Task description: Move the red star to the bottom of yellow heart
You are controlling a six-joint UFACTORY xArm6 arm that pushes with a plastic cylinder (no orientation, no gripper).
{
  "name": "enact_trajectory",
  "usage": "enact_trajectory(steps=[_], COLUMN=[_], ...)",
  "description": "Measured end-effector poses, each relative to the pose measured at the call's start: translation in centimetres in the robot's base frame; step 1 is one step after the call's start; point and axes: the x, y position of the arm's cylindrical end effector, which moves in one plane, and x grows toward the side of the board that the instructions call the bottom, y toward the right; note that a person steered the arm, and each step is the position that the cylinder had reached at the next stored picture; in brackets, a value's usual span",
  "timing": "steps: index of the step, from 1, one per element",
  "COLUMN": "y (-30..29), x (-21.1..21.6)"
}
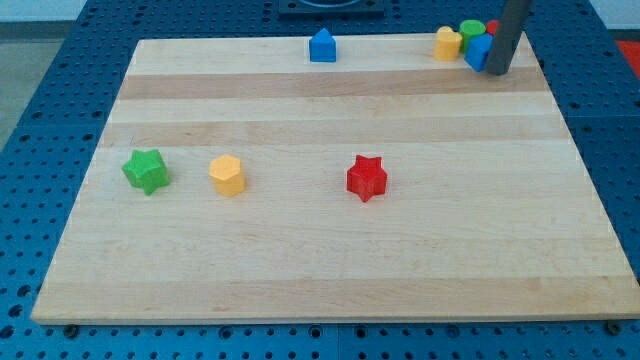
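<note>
The red star (366,178) lies near the middle of the wooden board (330,270). The yellow heart (447,43) sits at the view's top right, at the left of a tight cluster with a green round block (472,30), a blue block (478,52) and a red block (493,27) that is mostly hidden. My tip (497,72) is at the view's top right, touching or just right of the blue block, far from the red star. The rod covers part of the cluster.
A yellow hexagon-like block (227,175) and a green star (146,170) lie to the left of the red star. A blue house-shaped block (322,46) stands at the top edge, near the middle. The board's edges drop to a blue perforated table.
</note>
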Motion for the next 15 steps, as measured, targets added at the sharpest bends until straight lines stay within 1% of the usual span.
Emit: enact_trajectory(steps=[2, 3, 4, 5, 6, 7, 8, 9, 10, 11, 12, 13, 14, 15], y=[-0.4, 0.5, 1.2, -0.5, -5.8, -12.8, -19.7, -22.0, -22.0, -22.7, -25.6, -25.6, -23.0, -22.9], x=[-0.4, 3.7, 11.5, 17.5, 21.2, 23.0, 22.2, 18.9, 16.9, 17.4, 17.6, 14.8, 13.5, 15.1])
